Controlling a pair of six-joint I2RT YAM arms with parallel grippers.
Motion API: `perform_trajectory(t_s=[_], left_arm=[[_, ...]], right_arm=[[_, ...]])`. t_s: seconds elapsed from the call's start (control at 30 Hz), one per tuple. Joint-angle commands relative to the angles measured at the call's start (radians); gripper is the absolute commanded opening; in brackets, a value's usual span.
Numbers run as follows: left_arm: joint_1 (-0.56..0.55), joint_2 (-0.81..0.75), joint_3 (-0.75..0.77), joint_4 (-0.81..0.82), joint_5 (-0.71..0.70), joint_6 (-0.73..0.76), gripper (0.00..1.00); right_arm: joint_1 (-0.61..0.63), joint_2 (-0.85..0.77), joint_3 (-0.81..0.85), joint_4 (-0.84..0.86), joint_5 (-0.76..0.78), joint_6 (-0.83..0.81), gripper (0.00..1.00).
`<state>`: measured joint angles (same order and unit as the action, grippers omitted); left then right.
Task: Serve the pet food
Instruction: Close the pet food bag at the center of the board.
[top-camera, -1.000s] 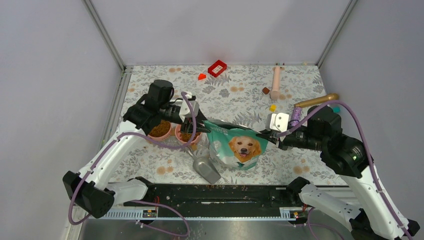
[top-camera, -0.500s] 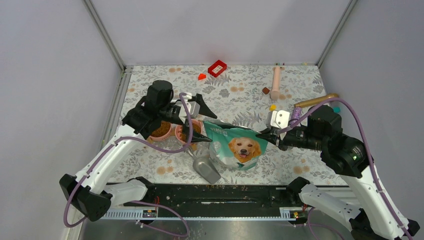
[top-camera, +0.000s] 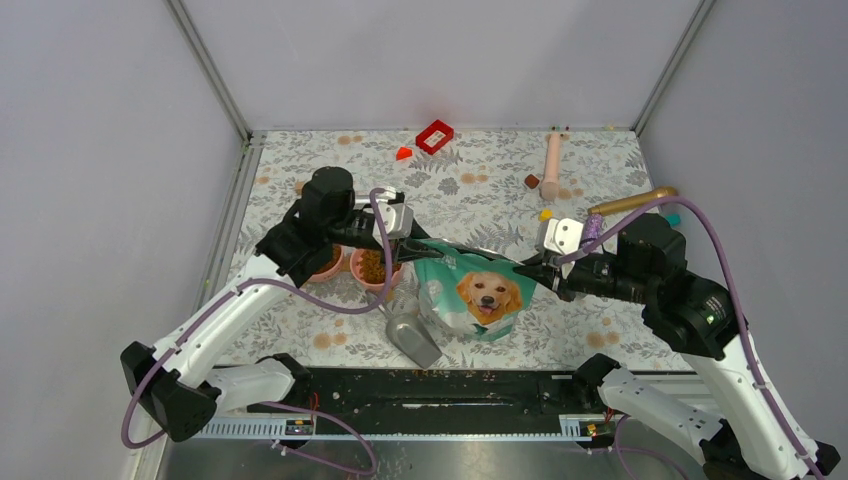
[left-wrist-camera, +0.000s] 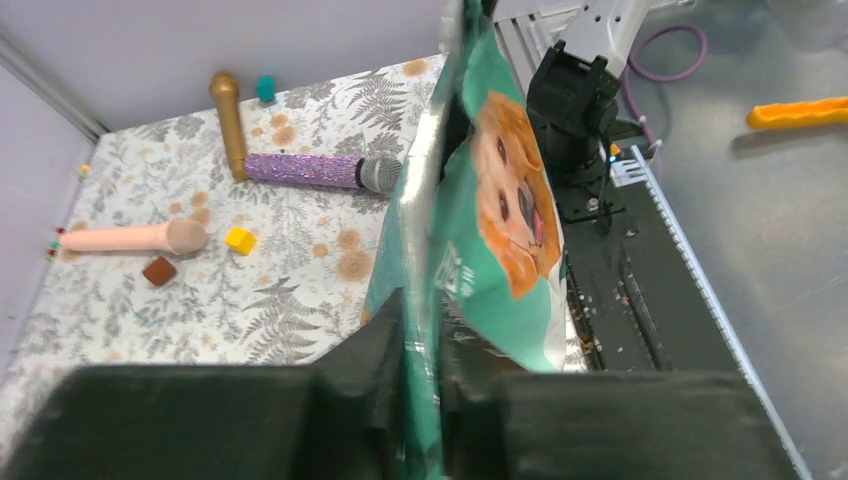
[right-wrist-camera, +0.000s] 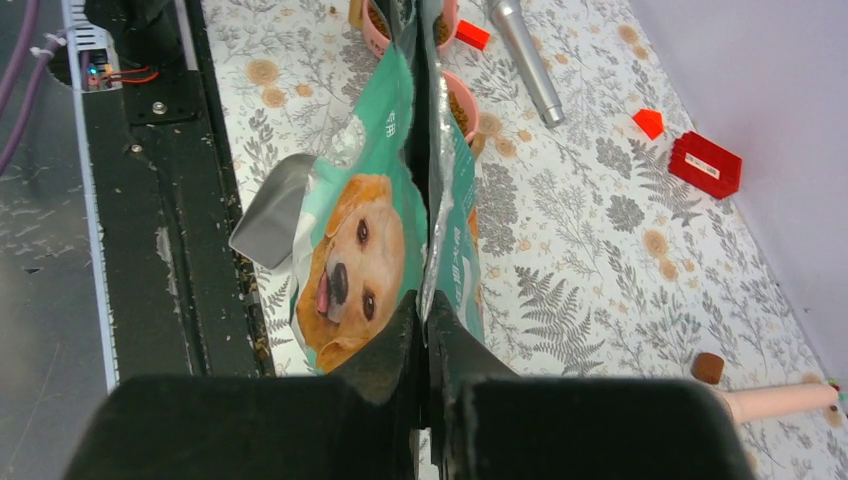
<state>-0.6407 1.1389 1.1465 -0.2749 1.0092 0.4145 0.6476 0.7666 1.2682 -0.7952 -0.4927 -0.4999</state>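
The teal and white pouch (top-camera: 472, 292) with the golden dog's face hangs upright over the mat between my two grippers. My left gripper (top-camera: 413, 248) is shut on the pouch's (left-wrist-camera: 480, 230) top left edge, and the foil runs between the two fingers of the gripper (left-wrist-camera: 422, 296). Pinching the opposite top corner of the pouch (right-wrist-camera: 350, 240) is my right gripper (top-camera: 536, 273) (right-wrist-camera: 425, 295), also shut. Brown pet food (top-camera: 371, 266) fills a pink bowl (top-camera: 374, 284) just left of the pouch. A second pink bowl (top-camera: 327, 268) sits half hidden under my left arm.
A grey scoop (top-camera: 412, 338) lies at the pouch's front left. Further back lie a red block (top-camera: 434, 136), a pink microphone (top-camera: 551, 165), a wooden one (top-camera: 632, 201), a purple one (left-wrist-camera: 310, 170), and yellow (top-camera: 545, 214) and brown (top-camera: 531, 181) blocks. Kibble crumbs dot the black rail (top-camera: 440, 385).
My left gripper let go of the pouch and opened wide half a second ago. It has since returned and shut on the top left edge. The right gripper kept its hold.
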Motion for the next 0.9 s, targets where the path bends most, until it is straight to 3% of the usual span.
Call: perform_trajectory(t_s=[0.0, 0.23, 0.33, 0.4, 0.53, 0.7, 0.87], left_arm=[[-0.005, -0.050, 0.000, 0.031, -0.031, 0.039, 0.00], [0.012, -0.090, 0.027, -0.250, -0.044, 0.268, 0.00], [0.031, -0.085, 0.071, -0.474, 0.024, 0.481, 0.00], [0.033, -0.069, 0.107, -0.548, 0.068, 0.531, 0.00], [0.033, -0.023, 0.156, -0.545, 0.107, 0.478, 0.00], [0.032, -0.011, 0.160, -0.531, 0.121, 0.459, 0.00], [0.032, -0.016, 0.157, -0.521, 0.123, 0.447, 0.00]], right_arm=[[-0.002, -0.024, 0.002, 0.103, 0.034, 0.018, 0.00], [-0.002, -0.058, 0.018, 0.023, 0.147, -0.020, 0.00], [-0.002, -0.079, 0.019, -0.006, 0.165, -0.043, 0.00], [-0.002, -0.058, 0.031, -0.044, 0.126, -0.069, 0.00], [-0.002, 0.056, 0.088, -0.183, 0.009, -0.188, 0.00], [0.000, 0.156, 0.137, -0.231, -0.078, -0.279, 0.05], [0.000, 0.237, 0.223, -0.238, -0.167, -0.281, 0.22]])
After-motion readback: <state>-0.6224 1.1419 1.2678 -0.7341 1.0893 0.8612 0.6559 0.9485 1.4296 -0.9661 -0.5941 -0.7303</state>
